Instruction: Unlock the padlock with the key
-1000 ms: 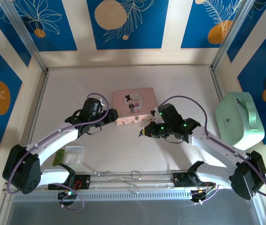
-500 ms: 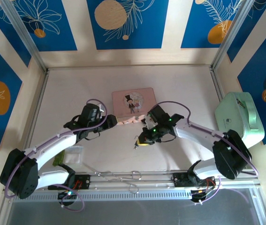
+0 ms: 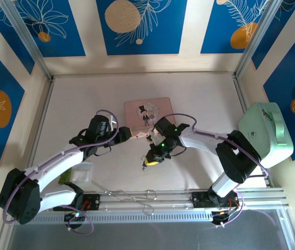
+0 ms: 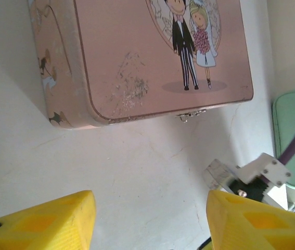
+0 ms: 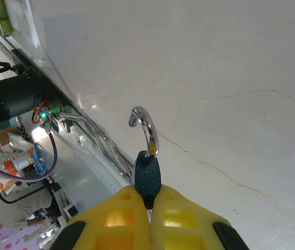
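Observation:
My right gripper (image 5: 148, 202) is shut on the padlock (image 5: 148, 174), a small blue-teal body pinched between the yellow fingertips. Its silver shackle (image 5: 148, 130) curves up like a hook, one end free of the body. From above, the right gripper (image 3: 149, 160) hangs over bare table, in front of the pink tin box (image 3: 148, 113). My left gripper (image 4: 150, 221) is open with nothing between its fingers. It points at the table just in front of the box (image 4: 137, 57), near the clasp (image 4: 190, 114). The key is in the padlock.
A mint green case (image 3: 266, 133) stands at the right wall. A looped metal tool (image 3: 131, 195) lies on the rail by the arm bases. A clear plastic container (image 3: 79, 172) lies at the near left. Walls close the table on three sides.
My right arm has swung left and toward the near edge, carrying the padlock away from the box. The left gripper has shifted slightly toward the box's front and stays open.

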### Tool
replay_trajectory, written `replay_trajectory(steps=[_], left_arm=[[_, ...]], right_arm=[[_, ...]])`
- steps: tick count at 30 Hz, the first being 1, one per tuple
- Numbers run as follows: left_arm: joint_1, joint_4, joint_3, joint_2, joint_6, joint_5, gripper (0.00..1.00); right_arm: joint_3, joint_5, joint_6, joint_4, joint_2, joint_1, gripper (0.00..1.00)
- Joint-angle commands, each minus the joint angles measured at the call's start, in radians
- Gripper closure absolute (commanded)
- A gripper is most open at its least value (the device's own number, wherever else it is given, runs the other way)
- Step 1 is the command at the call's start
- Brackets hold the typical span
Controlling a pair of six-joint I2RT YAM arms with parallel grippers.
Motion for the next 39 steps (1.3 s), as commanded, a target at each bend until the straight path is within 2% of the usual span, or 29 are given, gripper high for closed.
replay_trajectory(steps=[1,11,27,31,33,39], left_arm=[[-0.019,0.028,-0.004,0.02,0.002,0.034,0.42],[-0.034,0.058,-0.046,0.011,-0.013,0.018,0.42],[-0.035,0.064,-0.055,0.012,-0.012,0.01,0.43],[-0.035,0.034,-0.029,0.004,0.002,0.002,0.43],[-0.035,0.002,0.003,-0.001,0.02,-0.007,0.43],[-0.029,-0.179,0.184,-0.031,0.155,-0.106,0.41]], right_arm=[[0.014,-0.065,-0.035,0.001,0.035,-0.004,1.0],[-0.018,-0.073,-0.027,0.066,0.117,-0.026,0.99],[-0.058,0.076,0.018,0.071,0.04,-0.042,0.69],[-0.033,0.147,0.029,0.006,-0.061,-0.042,0.62],[-0.002,0.215,0.029,-0.055,-0.132,-0.042,0.55],[0.087,0.471,0.013,-0.187,-0.388,-0.072,0.49]])
